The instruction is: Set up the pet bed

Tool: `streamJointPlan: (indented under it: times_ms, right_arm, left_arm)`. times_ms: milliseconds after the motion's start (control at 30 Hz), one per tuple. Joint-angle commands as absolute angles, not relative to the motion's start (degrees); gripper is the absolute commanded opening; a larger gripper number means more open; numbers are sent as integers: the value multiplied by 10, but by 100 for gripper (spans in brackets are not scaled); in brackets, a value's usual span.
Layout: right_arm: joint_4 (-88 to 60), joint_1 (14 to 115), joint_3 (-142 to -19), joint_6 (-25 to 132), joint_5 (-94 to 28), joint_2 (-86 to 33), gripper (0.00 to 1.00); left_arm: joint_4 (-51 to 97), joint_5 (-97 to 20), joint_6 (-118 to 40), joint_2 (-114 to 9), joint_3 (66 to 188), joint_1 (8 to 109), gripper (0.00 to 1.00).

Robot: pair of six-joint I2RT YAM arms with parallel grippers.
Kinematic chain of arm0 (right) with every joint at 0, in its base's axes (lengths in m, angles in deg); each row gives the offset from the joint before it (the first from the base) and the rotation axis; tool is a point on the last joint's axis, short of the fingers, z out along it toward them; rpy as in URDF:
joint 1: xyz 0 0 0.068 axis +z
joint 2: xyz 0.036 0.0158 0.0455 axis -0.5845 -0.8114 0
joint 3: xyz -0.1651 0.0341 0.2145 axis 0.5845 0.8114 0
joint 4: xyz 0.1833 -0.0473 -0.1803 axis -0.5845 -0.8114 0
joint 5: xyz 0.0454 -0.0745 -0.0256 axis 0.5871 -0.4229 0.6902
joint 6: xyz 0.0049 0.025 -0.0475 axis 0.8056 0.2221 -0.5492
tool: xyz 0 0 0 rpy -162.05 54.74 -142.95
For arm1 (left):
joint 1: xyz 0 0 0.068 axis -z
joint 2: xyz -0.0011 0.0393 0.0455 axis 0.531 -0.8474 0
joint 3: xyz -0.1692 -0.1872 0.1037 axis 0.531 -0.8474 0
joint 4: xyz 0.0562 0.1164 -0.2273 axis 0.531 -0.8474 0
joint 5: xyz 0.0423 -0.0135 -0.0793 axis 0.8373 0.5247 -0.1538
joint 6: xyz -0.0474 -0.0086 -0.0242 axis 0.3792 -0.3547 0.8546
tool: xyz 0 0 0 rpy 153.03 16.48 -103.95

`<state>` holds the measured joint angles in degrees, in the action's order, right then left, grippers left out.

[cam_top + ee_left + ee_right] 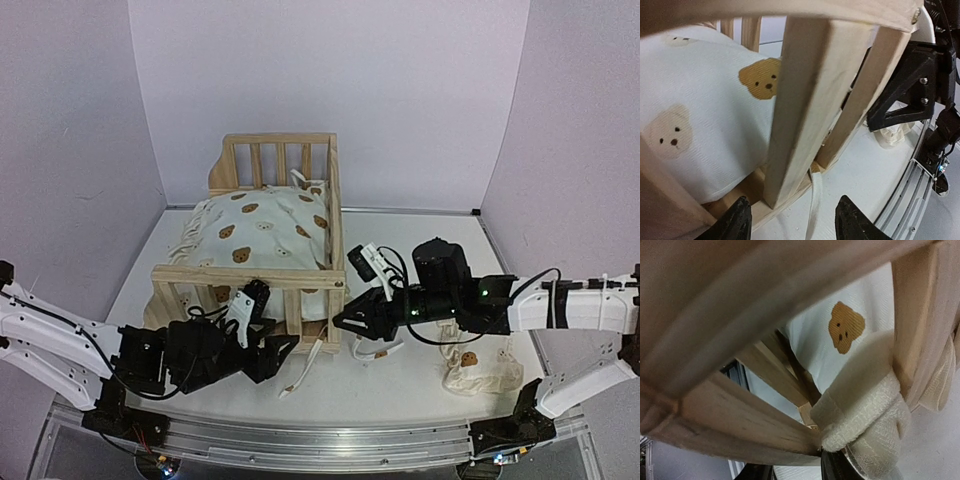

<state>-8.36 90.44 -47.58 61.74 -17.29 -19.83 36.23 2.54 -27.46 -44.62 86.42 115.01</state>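
Left jaws stand spread before the light pine slatted pet bed (250, 277); right jaws are partly open.

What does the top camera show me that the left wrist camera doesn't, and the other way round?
Top only: the whole bed, and the pillow lying on the table to its right, outside the frame. Left wrist only: that the left end effector is open, its fingers either side of a tie on the table, below the front rail. Both: the cushion inside the bed, and the right arm at the front corner.
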Motion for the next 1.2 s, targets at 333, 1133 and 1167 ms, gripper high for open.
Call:
streamJointPlan:
  times_ms: [333, 1133, 1167]
  right_arm:
    - [13, 937, -589, 705, -375, -306, 37]
    - [222, 844, -319, 578, -270, -331, 75]
    - [227, 843, -321, 569, -272, -341, 74]
  left_arm:
    - [402, -9, -153, -441, 786, 1149, 82]
    - [680, 115, -201, -659, 757, 1117, 57]
    - [690, 117, -204, -674, 759, 1116, 56]
